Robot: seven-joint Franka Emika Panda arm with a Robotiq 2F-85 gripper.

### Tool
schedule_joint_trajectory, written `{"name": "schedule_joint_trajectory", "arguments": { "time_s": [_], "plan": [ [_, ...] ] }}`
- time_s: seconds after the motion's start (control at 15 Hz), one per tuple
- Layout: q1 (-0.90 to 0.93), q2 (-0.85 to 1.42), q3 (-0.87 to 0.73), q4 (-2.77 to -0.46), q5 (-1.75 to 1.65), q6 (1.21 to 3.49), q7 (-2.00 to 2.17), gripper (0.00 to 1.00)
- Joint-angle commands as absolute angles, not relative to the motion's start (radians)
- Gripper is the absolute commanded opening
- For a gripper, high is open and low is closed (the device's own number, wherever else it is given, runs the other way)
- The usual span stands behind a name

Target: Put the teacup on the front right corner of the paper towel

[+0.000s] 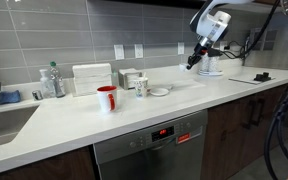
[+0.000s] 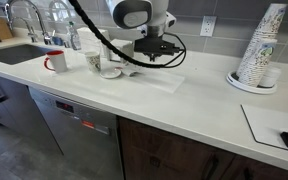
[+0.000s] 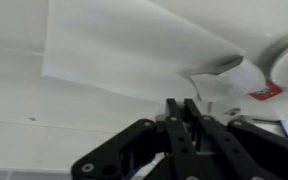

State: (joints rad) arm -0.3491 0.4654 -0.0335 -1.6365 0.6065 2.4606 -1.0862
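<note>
The paper towel (image 3: pixel 124 45) lies flat on the white counter; it also shows faintly in an exterior view (image 2: pixel 149 80). My gripper (image 3: pixel 184 112) hangs above the counter near the towel's edge, its fingers nearly together, most likely with something between them. It shows in both exterior views (image 1: pixel 192 62) (image 2: pixel 172 50). I cannot make out the teacup as separate from the round white saucer (image 2: pixel 111 71) (image 1: pixel 159 91), which lies beyond the towel next to the patterned pale cup (image 1: pixel 141 86) (image 2: pixel 93 62).
A red mug (image 1: pixel 106 97) (image 2: pixel 55 62) stands past the patterned cup, towards the sink. A boxy white container (image 1: pixel 92 78) is by the wall. A stack of paper cups (image 2: pixel 259 50) stands on the other side of the arm.
</note>
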Motion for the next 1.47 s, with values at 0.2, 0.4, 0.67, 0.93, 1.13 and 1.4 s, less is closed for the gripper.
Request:
{"name": "schedule_joint_trajectory", "arguments": {
  "time_s": [0.2,0.4,0.67,0.93,1.13,1.4],
  "plan": [
    [-0.382,0.537,-0.019,-1.595,0.476,2.609,-0.894,0.03],
    [-0.391,0.550,-0.003,-1.590,0.456,2.617,-0.876,0.11],
    [-0.377,0.565,-0.021,-1.574,0.435,2.628,-0.844,0.03],
    [-0.366,0.656,-0.052,-1.496,0.339,2.629,-0.716,0.03],
    [-0.378,0.716,-0.046,-1.436,0.289,2.616,-0.641,0.03],
    [-0.389,0.794,-0.043,-1.343,0.231,2.598,-0.551,0.03]
  ]
}}
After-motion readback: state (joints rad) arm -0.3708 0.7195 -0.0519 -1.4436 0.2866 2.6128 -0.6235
